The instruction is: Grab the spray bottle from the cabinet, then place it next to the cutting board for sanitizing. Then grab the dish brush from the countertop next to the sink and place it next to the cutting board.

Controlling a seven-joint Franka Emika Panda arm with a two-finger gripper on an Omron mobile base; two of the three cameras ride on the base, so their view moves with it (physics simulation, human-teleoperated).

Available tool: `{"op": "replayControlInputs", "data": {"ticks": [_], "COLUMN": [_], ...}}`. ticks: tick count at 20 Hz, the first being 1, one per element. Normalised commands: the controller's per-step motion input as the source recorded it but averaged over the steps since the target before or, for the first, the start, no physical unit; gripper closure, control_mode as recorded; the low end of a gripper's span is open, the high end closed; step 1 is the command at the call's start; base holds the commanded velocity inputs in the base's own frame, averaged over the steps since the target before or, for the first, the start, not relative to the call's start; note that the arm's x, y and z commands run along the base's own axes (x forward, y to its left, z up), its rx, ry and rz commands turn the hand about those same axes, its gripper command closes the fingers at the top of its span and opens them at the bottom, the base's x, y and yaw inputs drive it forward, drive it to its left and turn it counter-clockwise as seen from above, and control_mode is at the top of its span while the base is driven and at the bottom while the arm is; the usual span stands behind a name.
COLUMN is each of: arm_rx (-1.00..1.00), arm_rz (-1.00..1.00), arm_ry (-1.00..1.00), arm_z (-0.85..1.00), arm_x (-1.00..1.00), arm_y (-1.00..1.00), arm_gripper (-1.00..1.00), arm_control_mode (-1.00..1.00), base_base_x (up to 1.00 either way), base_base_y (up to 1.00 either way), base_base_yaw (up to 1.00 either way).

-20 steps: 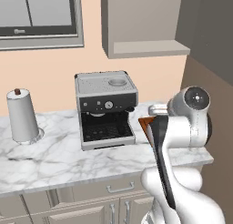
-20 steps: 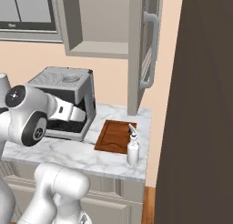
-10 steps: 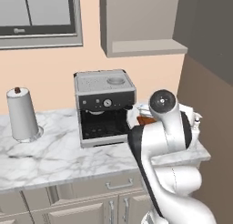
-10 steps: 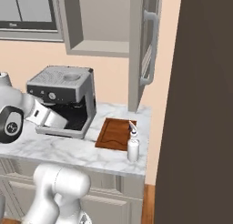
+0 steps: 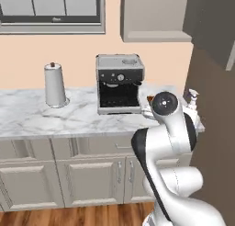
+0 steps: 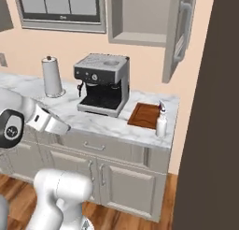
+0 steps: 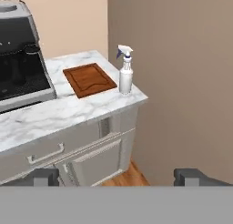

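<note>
The white spray bottle (image 6: 161, 121) (image 7: 125, 75) (image 5: 193, 99) stands upright on the marble countertop (image 6: 140, 133), just right of the reddish-brown cutting board (image 6: 144, 114) (image 7: 88, 79). The grey wall cabinet (image 6: 140, 18) above has its door (image 6: 179, 32) swung open and its niche bare. My gripper (image 7: 119, 177) is open with nothing between its fingertips (image 7: 43, 176). It hovers off the counter's front, looking toward the board and bottle from a distance. In the left base view my arm (image 5: 167, 128) covers most of the board. The dish brush and the sink are out of view.
A coffee machine (image 6: 102, 84) (image 5: 119, 82) sits left of the board, with a paper-towel roll (image 6: 51, 77) (image 5: 55, 85) farther left. A tall dark panel (image 6: 210, 107) (image 7: 182, 82) walls off the counter's right end. Pale drawers and doors (image 7: 91, 150) run below, above wooden floor.
The whole picture has shifted: the base has backed away from the counter and the floor now shows. My arm has folded lower. The bottle stays beside the board.
</note>
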Motion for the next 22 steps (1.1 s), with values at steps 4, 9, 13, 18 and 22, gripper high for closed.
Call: {"op": "replayControlInputs", "data": {"ticks": [4, 9, 13, 18, 22], "arm_rx": [0.0, 0.0, 0.0, 0.0, 0.0], "arm_rz": [0.0, 0.0, 0.0, 0.0, 0.0], "arm_ry": [0.0, 0.0, 0.0, 0.0, 0.0], "arm_z": [0.0, 0.0, 0.0, 0.0, 0.0], "arm_x": [0.0, 0.0, 0.0, 0.0, 0.0], "arm_y": [0.0, 0.0, 0.0, 0.0, 0.0], "arm_gripper": [-1.0, -1.0, -1.0, -1.0, -1.0], "arm_control_mode": [1.0, 1.0, 1.0, 1.0, 1.0], "base_base_x": [-0.18, 0.0, 0.0, 0.0, 0.06], "base_base_y": [0.71, 0.73, 0.67, 0.52, 0.14], "base_base_yaw": [0.7, 0.8, 0.83, 0.87, 0.93]}}
